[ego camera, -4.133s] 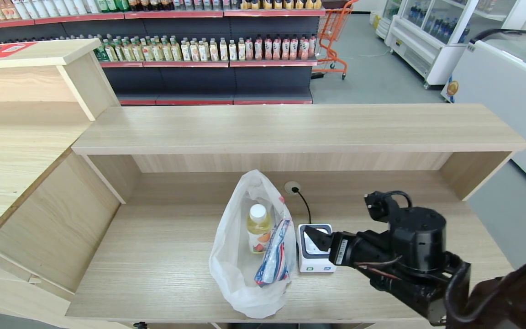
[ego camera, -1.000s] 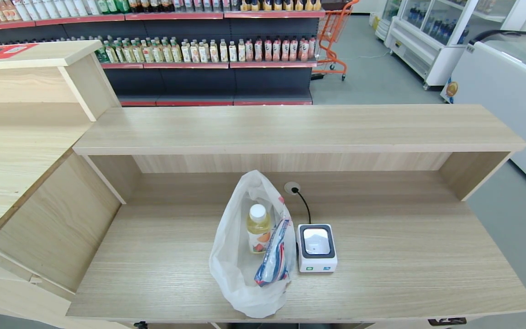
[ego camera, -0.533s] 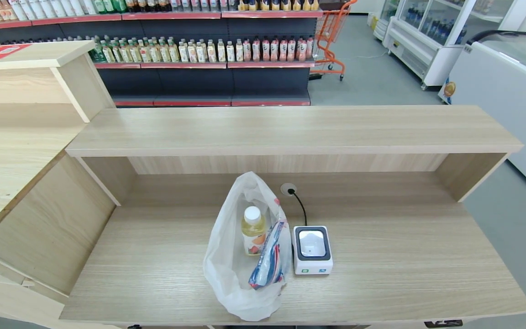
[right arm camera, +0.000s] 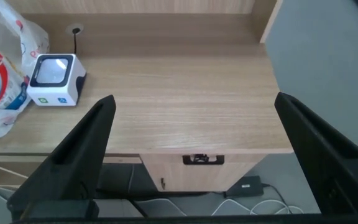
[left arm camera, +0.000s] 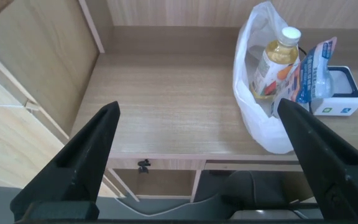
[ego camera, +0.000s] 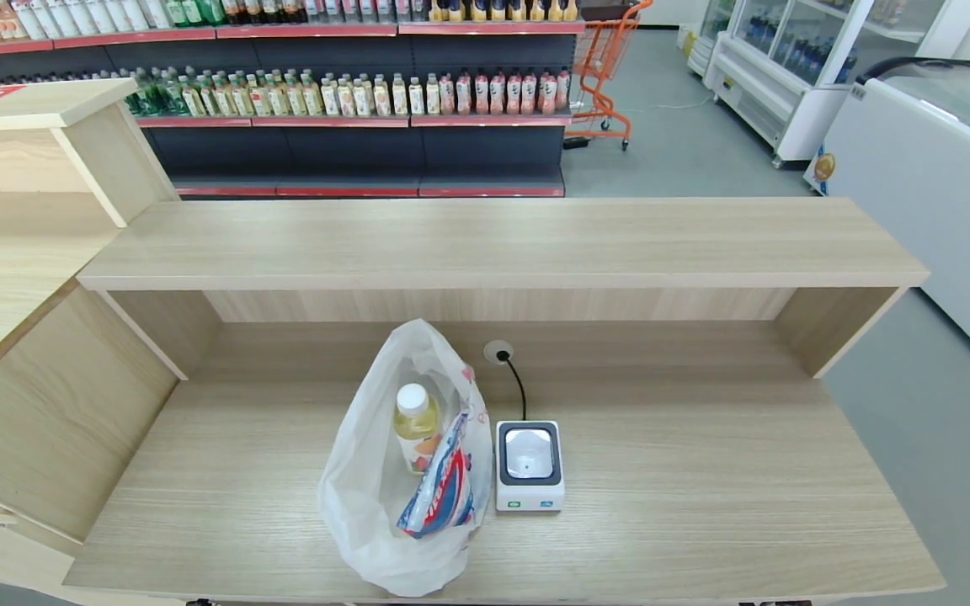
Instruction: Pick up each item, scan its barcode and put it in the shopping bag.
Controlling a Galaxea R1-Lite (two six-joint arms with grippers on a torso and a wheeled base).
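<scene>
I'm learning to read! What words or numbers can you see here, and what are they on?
Nothing here reads clearly.
Snack packet in the shopping bag: red print, blurred and cut off.
Bottle label: too small.
Scanner stickers: too small.
Shelf bottles: too small.

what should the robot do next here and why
Probably no further pick: I'd keep both arms back off the counter and treat the job as finished. The bottle and the packet already sit inside the shopping bag, beside the scanner, and they are the only goods on the counter. The left pincer and right pincer are open and hold nothing.
</scene>
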